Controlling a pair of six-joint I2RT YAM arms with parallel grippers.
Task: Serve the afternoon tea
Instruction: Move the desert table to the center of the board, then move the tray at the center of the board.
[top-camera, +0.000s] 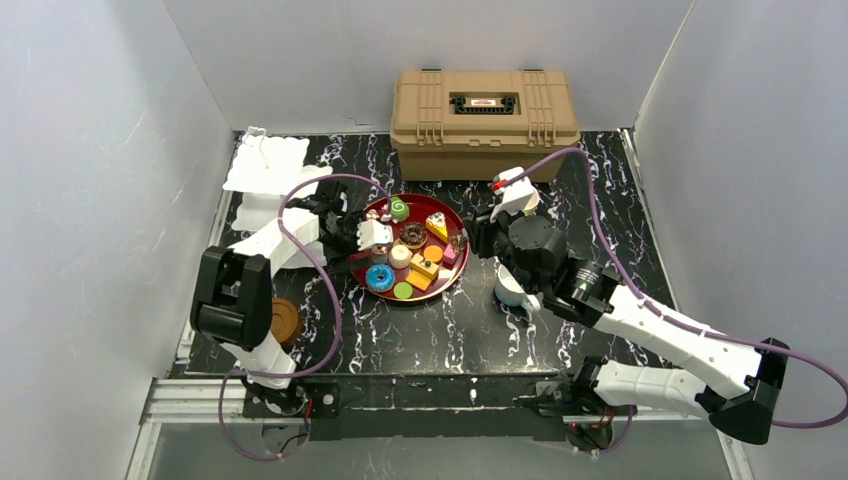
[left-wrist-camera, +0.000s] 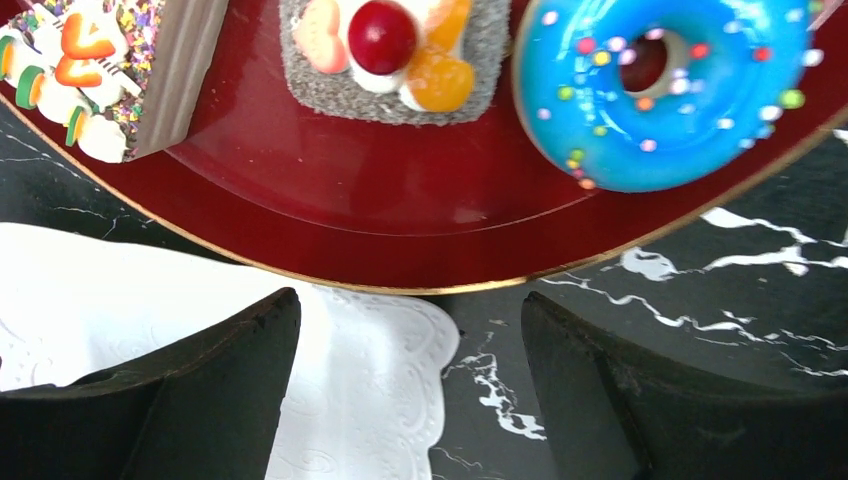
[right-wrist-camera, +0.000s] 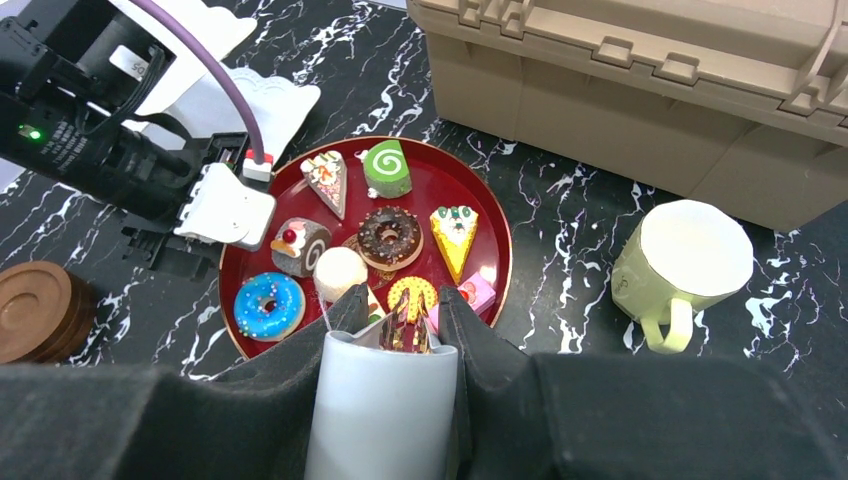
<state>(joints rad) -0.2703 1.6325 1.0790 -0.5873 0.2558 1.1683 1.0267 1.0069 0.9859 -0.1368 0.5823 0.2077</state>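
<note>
Two hands: your left hand (left-wrist-camera: 410, 300) gapes empty at the tray's (left-wrist-camera: 400, 230) left edge; your right hand (right-wrist-camera: 400, 300) is clamped on a white-handled utensil (right-wrist-camera: 380, 420).

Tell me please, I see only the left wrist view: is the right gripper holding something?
Observer: Yes. The right gripper is closed on a white-handled utensil, to the right of the red tray.
Operator: Where is the cream-yellow mug?
Observer: The cream-yellow mug stands upright on the table, right of the tray, in front of the tan case.
Operator: And the coasters?
Observer: The brown coasters are stacked left of the tray, toward the near edge.
</note>
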